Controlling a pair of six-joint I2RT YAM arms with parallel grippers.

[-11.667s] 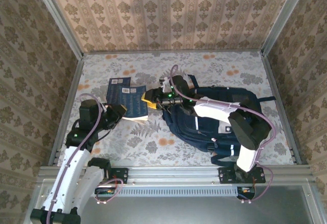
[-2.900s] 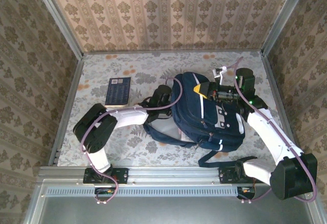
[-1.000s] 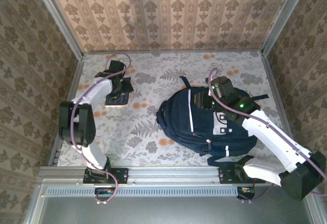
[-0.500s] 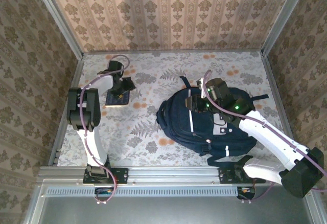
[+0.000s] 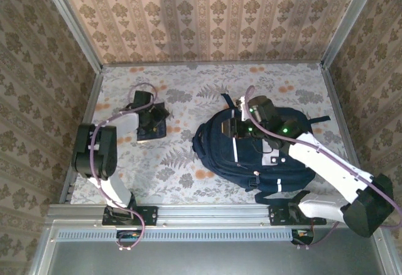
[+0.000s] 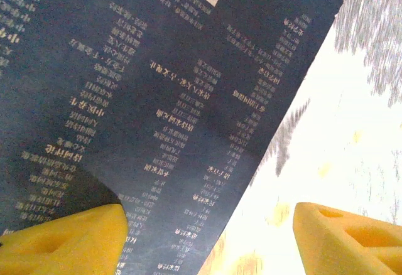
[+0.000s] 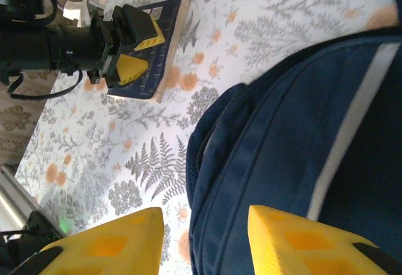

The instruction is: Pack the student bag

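as the student bag [image 5: 251, 159] lies right of centre on the table [image 5: 188, 80], the right gripper [image 7: 204, 237] above it, fingers spread, should hold its mouth wide. farther left, the left gripper [image 6: 207, 237], also spread, straddles an edge of the dark book [image 6: 157, 99] and should pinch squarely.
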